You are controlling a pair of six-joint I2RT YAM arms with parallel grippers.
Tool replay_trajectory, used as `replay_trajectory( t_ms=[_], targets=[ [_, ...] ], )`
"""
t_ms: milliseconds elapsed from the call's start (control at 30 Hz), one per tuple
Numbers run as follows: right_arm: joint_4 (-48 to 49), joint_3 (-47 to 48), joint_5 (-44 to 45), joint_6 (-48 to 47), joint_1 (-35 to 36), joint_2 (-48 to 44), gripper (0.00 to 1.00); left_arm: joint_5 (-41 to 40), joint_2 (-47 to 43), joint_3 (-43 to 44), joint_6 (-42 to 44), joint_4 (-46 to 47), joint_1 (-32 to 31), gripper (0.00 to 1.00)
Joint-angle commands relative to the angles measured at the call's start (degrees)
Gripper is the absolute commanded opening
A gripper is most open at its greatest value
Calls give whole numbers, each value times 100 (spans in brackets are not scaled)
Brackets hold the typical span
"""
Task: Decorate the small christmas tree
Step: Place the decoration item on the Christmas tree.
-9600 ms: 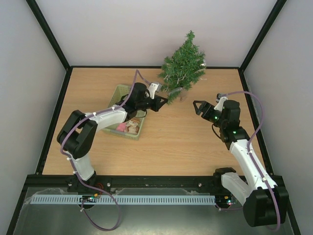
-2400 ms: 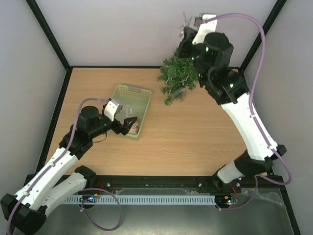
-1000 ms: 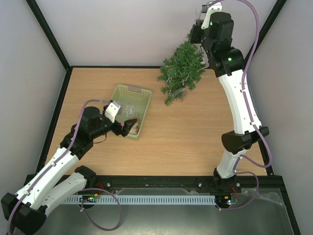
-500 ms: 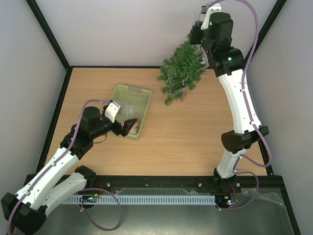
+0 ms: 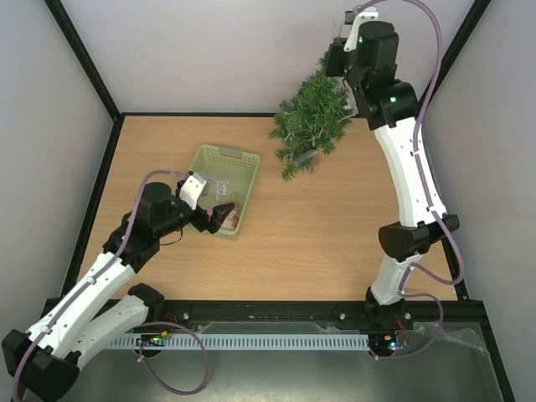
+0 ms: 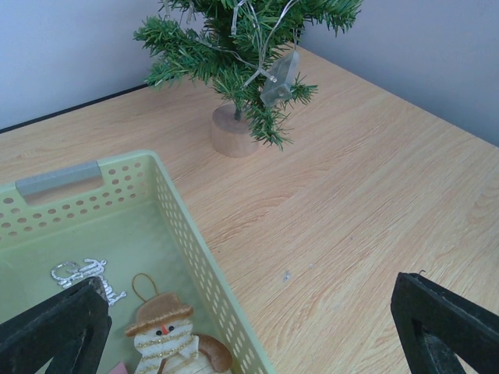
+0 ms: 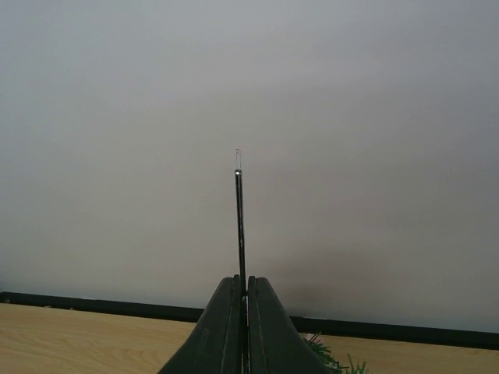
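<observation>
Two claws: the right gripper (image 7: 243, 284) is pinched tight on a thin wire (image 7: 240, 226), the small christmas tree (image 5: 311, 117) just beneath it; the left gripper (image 5: 220, 215) is spread wide and empty, the green basket (image 5: 219, 156) partly below it.

Left arm (image 5: 100, 272) low at left, left gripper (image 5: 216, 218) spread wide; right arm (image 5: 410, 167) raised far, right gripper (image 5: 335, 60) pressed closed.

Top of small christmas tree (image 6: 226, 62) cut off; thin strand (image 7: 239, 218) in right gripper (image 7: 242, 282) too fine to identify.
</observation>
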Motion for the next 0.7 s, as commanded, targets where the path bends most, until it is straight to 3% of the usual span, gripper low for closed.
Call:
replay_trajectory(
  t_ms=[0, 667],
  targets=[
    [-144, 228, -52, 31, -45, 30, 2, 14, 39, -92, -28, 2, -9, 99],
    [-298, 395, -92, 103, -88, 76, 2, -7, 24, -92, -10, -7, -11, 99]
  ],
)
